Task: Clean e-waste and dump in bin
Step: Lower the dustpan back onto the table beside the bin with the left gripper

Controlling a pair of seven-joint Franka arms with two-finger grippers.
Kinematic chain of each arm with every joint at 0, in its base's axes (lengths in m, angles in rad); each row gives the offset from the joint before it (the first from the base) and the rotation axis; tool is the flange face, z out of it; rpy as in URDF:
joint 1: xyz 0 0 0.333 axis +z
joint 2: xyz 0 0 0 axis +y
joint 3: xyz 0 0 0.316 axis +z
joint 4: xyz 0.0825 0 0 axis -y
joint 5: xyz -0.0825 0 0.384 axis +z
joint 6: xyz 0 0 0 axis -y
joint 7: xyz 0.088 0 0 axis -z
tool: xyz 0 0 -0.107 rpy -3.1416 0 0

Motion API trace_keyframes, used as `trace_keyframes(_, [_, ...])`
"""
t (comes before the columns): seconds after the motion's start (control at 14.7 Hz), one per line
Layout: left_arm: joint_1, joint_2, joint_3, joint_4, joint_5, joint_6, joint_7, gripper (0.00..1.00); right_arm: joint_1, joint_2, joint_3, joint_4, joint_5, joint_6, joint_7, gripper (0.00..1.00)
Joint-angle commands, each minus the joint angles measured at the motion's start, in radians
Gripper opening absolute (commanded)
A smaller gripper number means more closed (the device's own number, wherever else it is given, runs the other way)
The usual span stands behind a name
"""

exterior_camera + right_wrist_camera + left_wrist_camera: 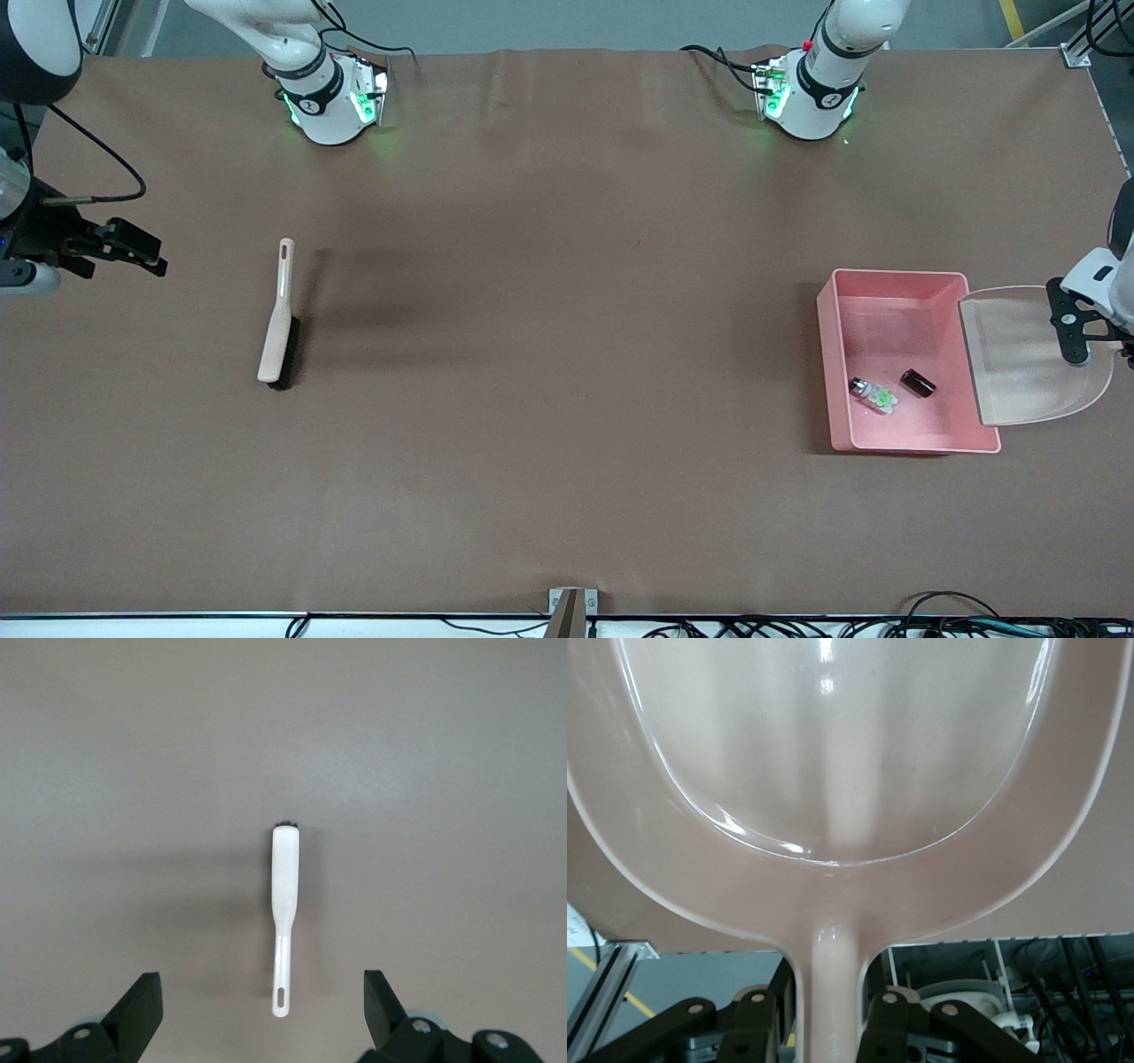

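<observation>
E-waste is lying in the bin (895, 292): white-grey component (873, 394) beside maroon-black block (918, 383), toward the camera-side wall. Dustpan (1028, 354) is being held by its handle in the clamped left gripper (1076, 332), tilted over the bin's edge. Right gripper (142, 252) is being held wide apart, empty, above the table; brush (280, 310) is lying flat.

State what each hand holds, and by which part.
Left hand grips the dustpan by its handle, beside the bin. Right hand is open, holding nothing.
</observation>
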Motion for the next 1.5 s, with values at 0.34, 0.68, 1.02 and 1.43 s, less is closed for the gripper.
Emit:
trace_keyframes(0.34, [-0.024,-0.013,-0.152,0.059,-0.122,-0.003,-0.032,0.01,0.001,0.040,-0.007,0.131,-0.003,-0.042,0.108,1.00])
trace_keyframes(0.68, [-0.340,0.031,-0.126,0.143,-0.158,0.001,-0.137,0.02,-0.014,0.037,-0.007,0.139,-0.004,-0.047,0.082,1.00])
trace_keyframes(1.02, [-0.699,0.167,0.027,0.239,-0.218,-0.001,-0.337,0.03,-0.041,0.035,-0.008,0.142,-0.015,-0.046,-0.018,1.00])
trace_keyframes(1.43, [-1.004,0.273,0.265,0.264,-0.331,0.046,-0.431,0.00,-0.064,0.035,-0.005,0.141,-0.014,-0.050,-0.009,1.00])
